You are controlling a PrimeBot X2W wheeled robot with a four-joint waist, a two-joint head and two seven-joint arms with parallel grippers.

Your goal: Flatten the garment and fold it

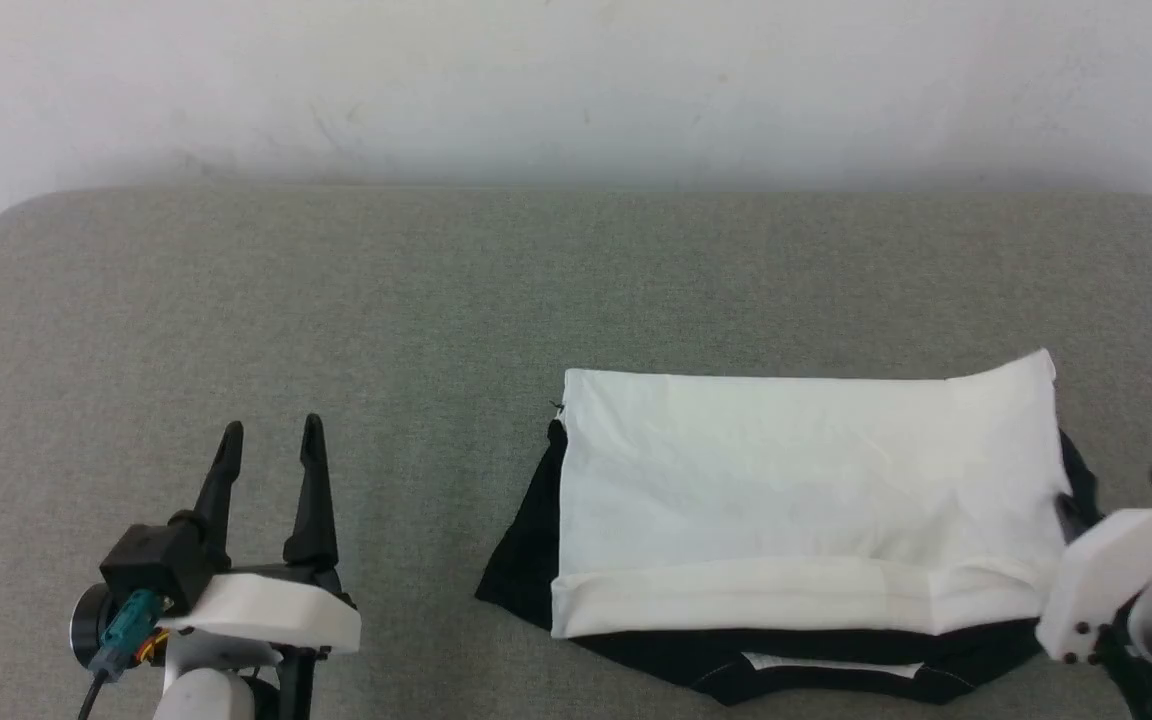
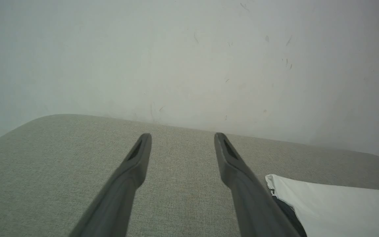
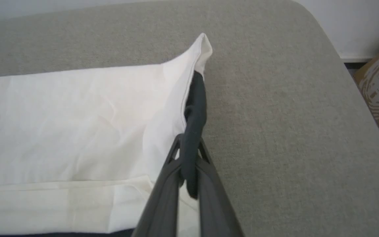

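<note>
- right gripper: jaws pinched nearly together on a strip of black cloth at the garment's right edge. The cloth runs up between the tips, so the grip looks real.
- left gripper: jaws wide, nothing between them. It hovers over bare grey padded surface, well apart from the garment's left edge.
- garment: lies right of centre on the surface, already a compact rectangle. White body on top and fairly smooth. A white band is doubled along the near side.
- Black peeks out at the left edge, the near edge and the right side. The neck band shows at the near edge.
- Progress, my read: flattening done, sleeves tucked under, one lengthwise fold in. Left: likely a right-over-left fold from this pinch, then tidying the stray black edges.
- Risk: the pinch holds only the black layer, so the white panel may lag or slide.
</note>
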